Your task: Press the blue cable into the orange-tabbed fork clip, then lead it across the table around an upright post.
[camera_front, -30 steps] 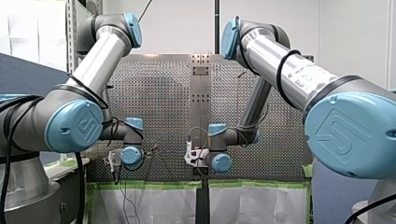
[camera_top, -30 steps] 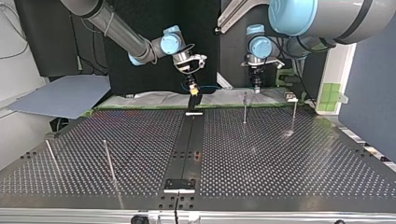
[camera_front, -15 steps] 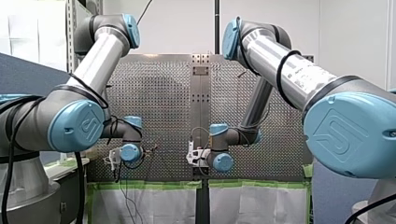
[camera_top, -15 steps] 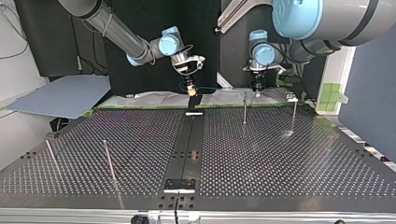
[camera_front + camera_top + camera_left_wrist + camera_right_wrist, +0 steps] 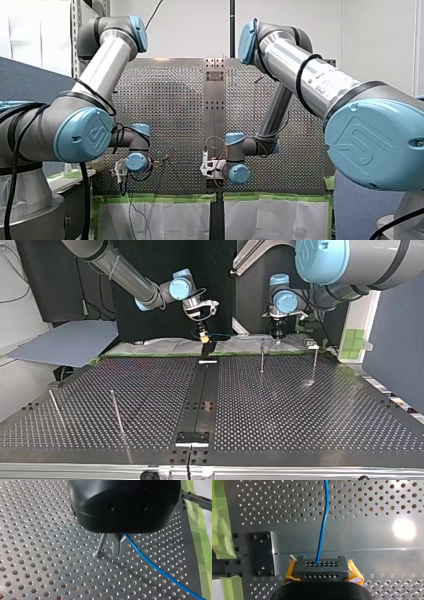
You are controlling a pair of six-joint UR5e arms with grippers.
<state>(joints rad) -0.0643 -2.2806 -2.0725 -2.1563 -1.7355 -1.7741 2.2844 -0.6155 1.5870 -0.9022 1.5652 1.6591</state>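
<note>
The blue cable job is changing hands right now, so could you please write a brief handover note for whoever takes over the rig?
My left gripper: shut on the blue cable, low over the perforated table, right beside an upright post; the cable is not around it.
My right gripper: over the table's middle strip at the top view's far edge; open or shut, cannot tell.
In the right wrist view the cable ends at a black holed block with orange sides, probably the fork clip; seating unconfirmed.
Left to do: check the clip, then lead the cable around a post.
</note>
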